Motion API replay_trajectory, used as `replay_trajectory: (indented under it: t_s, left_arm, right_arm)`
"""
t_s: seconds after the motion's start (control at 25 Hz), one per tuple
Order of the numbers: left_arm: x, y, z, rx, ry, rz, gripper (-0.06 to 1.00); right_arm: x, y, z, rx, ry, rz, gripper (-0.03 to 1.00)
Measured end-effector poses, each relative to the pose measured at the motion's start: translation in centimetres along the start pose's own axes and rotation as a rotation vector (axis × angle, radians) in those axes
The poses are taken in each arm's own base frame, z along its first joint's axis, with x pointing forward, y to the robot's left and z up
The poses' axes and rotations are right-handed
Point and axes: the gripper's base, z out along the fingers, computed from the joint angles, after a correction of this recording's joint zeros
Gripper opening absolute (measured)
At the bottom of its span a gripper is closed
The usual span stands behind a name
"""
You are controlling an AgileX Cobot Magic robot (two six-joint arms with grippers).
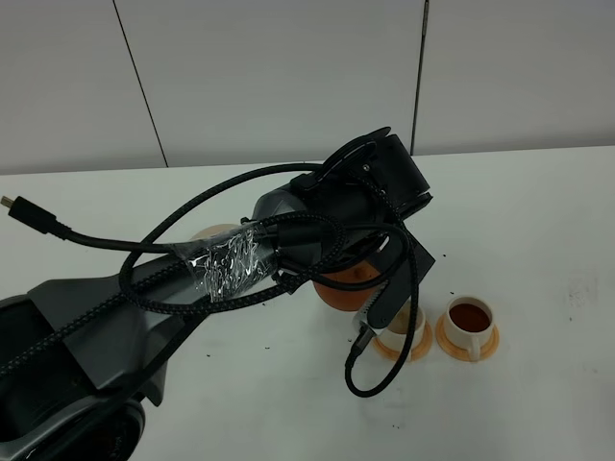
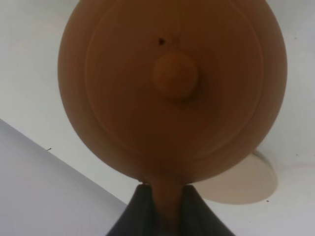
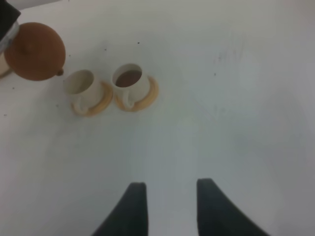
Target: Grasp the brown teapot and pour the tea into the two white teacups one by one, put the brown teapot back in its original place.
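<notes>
White tabletop point(image 1: 538, 221), marked with a few small dark specks, backed by a pale panelled wall point(image 1: 288, 77). Left arm reaches across the middle of the table, with braided black cables point(image 1: 192, 216) looped along it. Left gripper point(image 2: 165, 192) is clamped on the loop handle of the brown teapot point(image 2: 172, 88), lid knob facing the wrist camera. The teapot is held off the cream coaster point(image 2: 246, 182), which lies bare on the table beside it. From the right wrist view the spout sits just beside the rim of the first teacup point(image 3: 81, 84), whose interior appears pale; whether liquid is flowing cannot be determined. The second teacup point(image 3: 130, 79), touching or almost touching the first, contains dark tea. Each cup stands on a small orange saucer point(image 3: 150, 96). Right gripper point(image 3: 170, 189) hangs over bare table, well apart from the cups, jaws parted with nothing between them.
</notes>
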Motion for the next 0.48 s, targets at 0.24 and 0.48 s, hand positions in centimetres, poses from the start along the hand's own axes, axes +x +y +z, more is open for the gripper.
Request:
replay_trajectory:
  t_s: [0.24, 0.48]
  left_arm:
    - [0.07, 0.02, 0.00, -0.003, 0.008, 0.004, 0.17]
    - [0.00, 0.06, -0.03, -0.007, 0.033, 0.020, 0.17]
  right_arm:
    - [0.00, 0.00, 0.00, 0.000, 0.000, 0.000, 0.24]
    - [0.00, 0.00, 0.00, 0.000, 0.000, 0.000, 0.24]
